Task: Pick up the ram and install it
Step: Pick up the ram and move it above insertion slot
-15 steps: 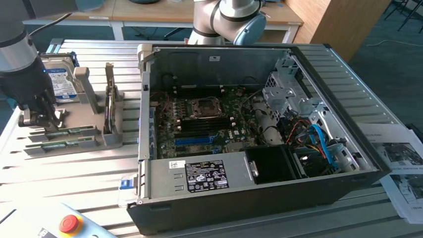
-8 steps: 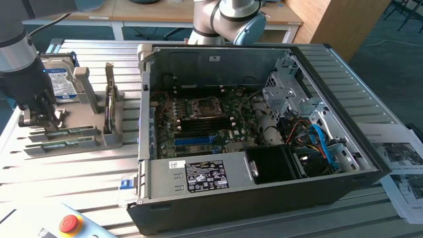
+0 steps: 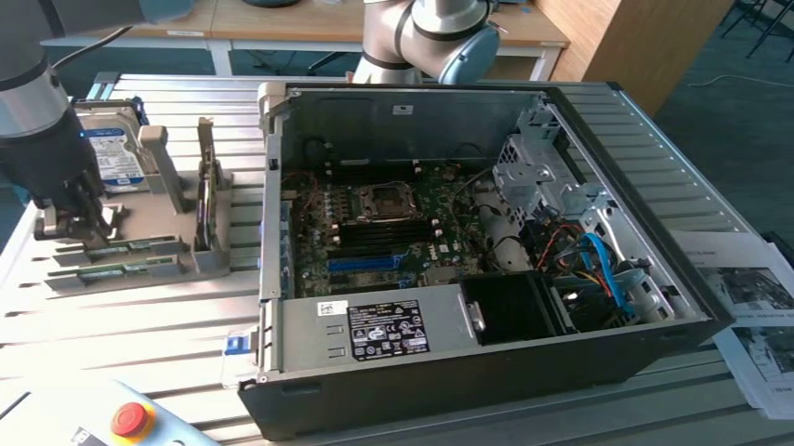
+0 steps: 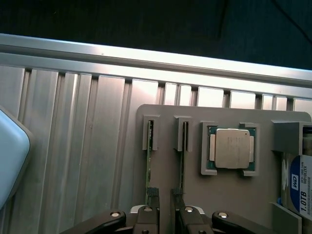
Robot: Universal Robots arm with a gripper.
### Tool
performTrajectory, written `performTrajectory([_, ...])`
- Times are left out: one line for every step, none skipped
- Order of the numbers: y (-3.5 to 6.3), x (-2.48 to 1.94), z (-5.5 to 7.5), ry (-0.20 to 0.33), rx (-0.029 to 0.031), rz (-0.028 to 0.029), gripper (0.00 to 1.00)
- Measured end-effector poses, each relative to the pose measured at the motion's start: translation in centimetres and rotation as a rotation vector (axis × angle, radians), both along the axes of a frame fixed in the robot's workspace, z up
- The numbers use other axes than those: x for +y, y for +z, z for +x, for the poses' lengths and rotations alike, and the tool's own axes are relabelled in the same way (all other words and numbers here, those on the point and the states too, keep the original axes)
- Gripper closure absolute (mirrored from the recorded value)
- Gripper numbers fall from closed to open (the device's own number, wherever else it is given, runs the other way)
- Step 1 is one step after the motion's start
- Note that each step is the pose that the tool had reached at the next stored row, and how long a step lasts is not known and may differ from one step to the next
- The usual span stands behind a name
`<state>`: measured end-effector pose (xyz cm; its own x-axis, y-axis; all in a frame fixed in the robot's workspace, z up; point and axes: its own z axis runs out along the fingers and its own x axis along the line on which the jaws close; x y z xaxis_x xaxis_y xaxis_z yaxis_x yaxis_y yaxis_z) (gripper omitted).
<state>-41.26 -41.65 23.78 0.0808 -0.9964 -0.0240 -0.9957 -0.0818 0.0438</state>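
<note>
Two green ram sticks stand on edge in the slots of a grey holder [image 4: 229, 195], one ram stick [image 4: 148, 163] beside the other [image 4: 182, 161]. My gripper [image 4: 165, 196] is open just above their near ends, one dark fingertip [image 4: 152, 194] over each stick, and only bare holder shows in the gap. In the exterior view the gripper [image 3: 77, 228] hangs low over the holder's end at that view's left, with the ram sticks [image 3: 125, 249] reaching out from under it. The open computer case [image 3: 496, 353] with its motherboard [image 3: 385, 223] lies to the exterior view's right.
A processor chip [image 4: 232, 148] sits in a recess of the holder, and a hard drive [image 3: 114, 153] stands in its back slot. A red emergency button [image 3: 130, 418] lies near the front edge. Papers [image 3: 757, 307] lie at the exterior view's right. A second arm [image 3: 434, 37] stands behind the case.
</note>
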Motion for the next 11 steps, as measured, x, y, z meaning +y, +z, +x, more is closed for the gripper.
performTrajectory([0.00, -0.14, 0.00, 0.000, 0.0001, 0.0001, 0.76])
performTrajectory([0.00, -0.29, 0.00, 0.000, 0.0000, 0.0001, 0.76])
performTrajectory([0.00, -0.46, 0.00, 0.000, 0.0000, 0.0001, 0.76])
performTrajectory([0.00, -0.63, 0.00, 0.000, 0.0000, 0.0001, 0.76])
performTrajectory([0.00, -0.81, 0.00, 0.000, 0.0000, 0.0001, 0.76])
performTrajectory([-0.01, -0.98, 0.01, 0.000, -0.0001, 0.0001, 0.76])
performTrajectory([0.00, -1.07, 0.01, 0.000, 0.0001, 0.0001, 0.76])
performTrajectory([0.00, -1.07, 0.01, 0.000, 0.0000, 0.0001, 0.76])
performTrajectory([0.00, -1.07, 0.01, 0.000, 0.0000, 0.0001, 0.76])
performTrajectory([0.00, -1.07, 0.00, 0.000, 0.0001, 0.0001, 0.76])
performTrajectory([-0.02, -1.07, 0.00, 0.000, 0.0000, 0.0002, 0.76])
